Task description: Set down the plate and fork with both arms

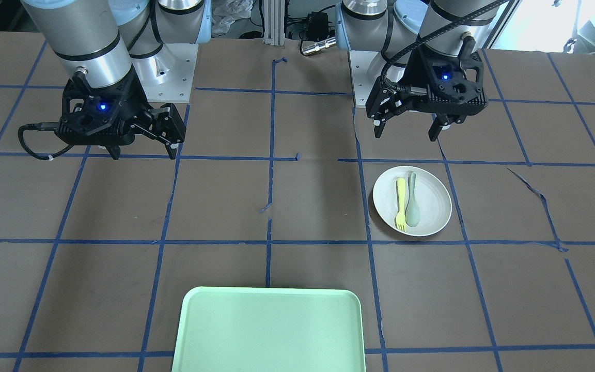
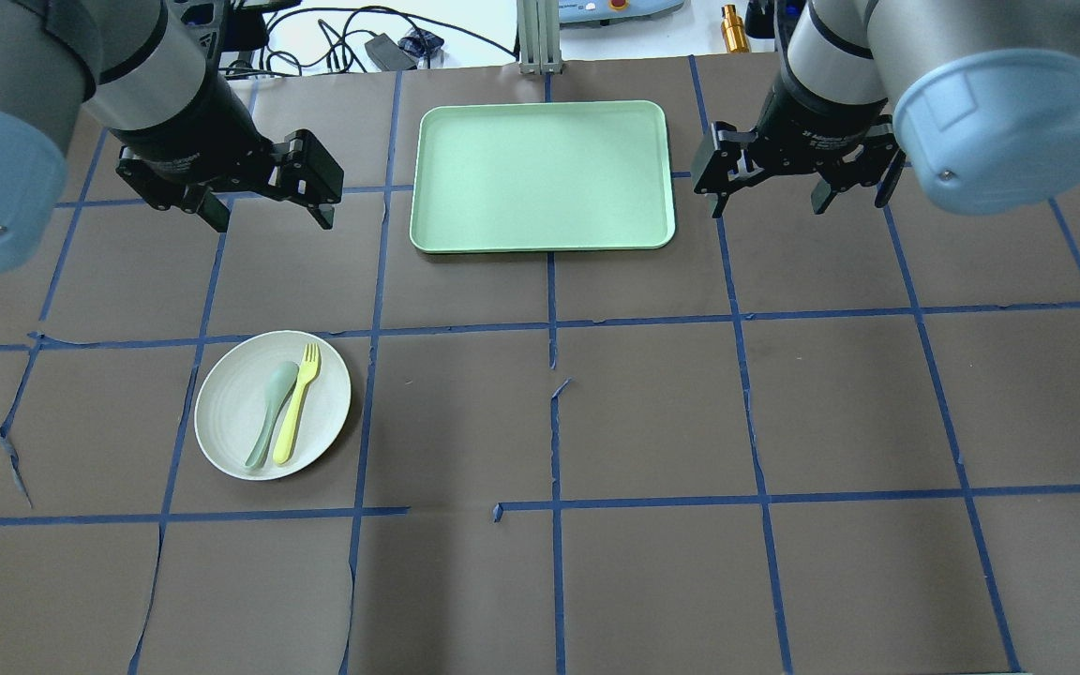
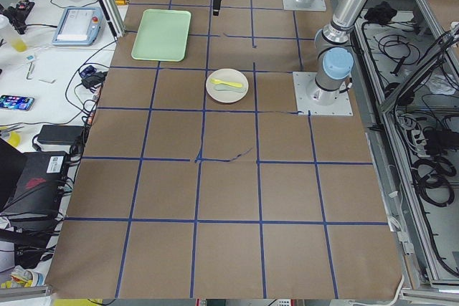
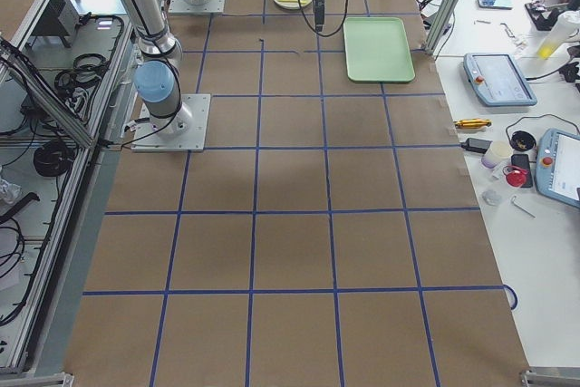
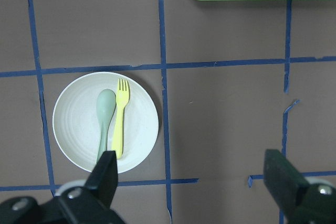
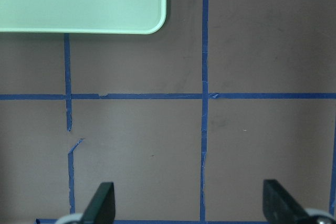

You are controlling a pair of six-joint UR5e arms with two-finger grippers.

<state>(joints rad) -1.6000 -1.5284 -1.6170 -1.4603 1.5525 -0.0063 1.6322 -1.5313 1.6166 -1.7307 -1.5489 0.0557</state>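
Note:
The off-white plate [image 2: 226, 417] lies on the table's left half. On it lie the pale-yellow fork [image 2: 296, 412] and a grey-green spoon [image 2: 270, 414], side by side. In the front-facing view the plate [image 1: 434, 217] and fork [image 1: 400, 202] show right of centre. My left gripper [image 2: 270, 214] hangs open and empty above the table, beyond the plate. Its wrist view shows the plate [image 5: 73, 129] and fork [image 5: 119, 127] below and to the left of the open gripper [image 5: 191, 161]. My right gripper [image 2: 770, 199] is open and empty, right of the tray.
A mint-green rectangular tray [image 2: 540, 178] lies at the far middle of the table, between the two grippers. It also shows in the front-facing view [image 1: 269, 330] and at the top of the right wrist view [image 6: 79, 1]. Blue tape lines cross the brown table.

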